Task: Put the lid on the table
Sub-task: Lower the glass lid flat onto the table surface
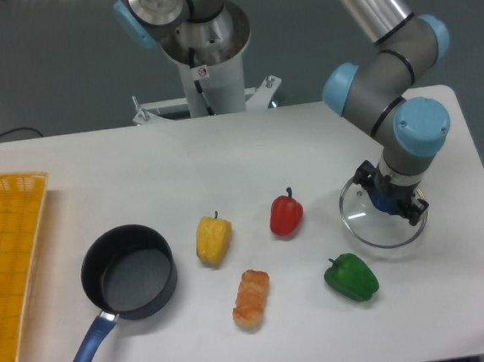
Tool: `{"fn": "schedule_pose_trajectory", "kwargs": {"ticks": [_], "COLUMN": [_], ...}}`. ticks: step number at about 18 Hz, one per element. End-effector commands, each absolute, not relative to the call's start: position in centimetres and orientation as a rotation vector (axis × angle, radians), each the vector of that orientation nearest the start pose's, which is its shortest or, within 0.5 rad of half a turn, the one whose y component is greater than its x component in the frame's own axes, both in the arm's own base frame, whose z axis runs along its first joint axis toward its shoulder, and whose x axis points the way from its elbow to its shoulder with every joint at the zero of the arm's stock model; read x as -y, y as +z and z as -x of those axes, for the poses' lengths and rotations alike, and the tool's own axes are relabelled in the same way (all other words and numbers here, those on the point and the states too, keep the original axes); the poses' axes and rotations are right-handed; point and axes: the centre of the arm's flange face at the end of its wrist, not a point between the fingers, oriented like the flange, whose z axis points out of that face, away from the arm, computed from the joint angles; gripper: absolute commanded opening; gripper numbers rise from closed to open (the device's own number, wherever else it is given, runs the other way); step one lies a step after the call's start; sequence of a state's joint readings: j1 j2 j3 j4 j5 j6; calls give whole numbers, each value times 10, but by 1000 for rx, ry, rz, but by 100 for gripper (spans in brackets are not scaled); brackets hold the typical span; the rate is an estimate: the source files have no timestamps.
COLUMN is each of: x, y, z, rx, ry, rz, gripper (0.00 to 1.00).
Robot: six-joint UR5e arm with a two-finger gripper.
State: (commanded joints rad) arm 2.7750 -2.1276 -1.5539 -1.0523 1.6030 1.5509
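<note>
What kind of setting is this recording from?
Probably a robotics lab tabletop setup: a robot arm on a pedestal works over a plain white table laid with toy-like peppers and a saucepan.
</note>
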Motion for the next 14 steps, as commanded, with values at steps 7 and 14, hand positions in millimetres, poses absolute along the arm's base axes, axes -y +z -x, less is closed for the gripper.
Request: {"fn": "schedule_pose_trajectory", "kwargs": {"ticks": [7, 14], "x": [-361, -365], "y": [208, 202], "z": [571, 571], "rx": [-550, -560], "ry": [1, 11], "rz": [3128, 3126], "gripper": [40, 40]}}
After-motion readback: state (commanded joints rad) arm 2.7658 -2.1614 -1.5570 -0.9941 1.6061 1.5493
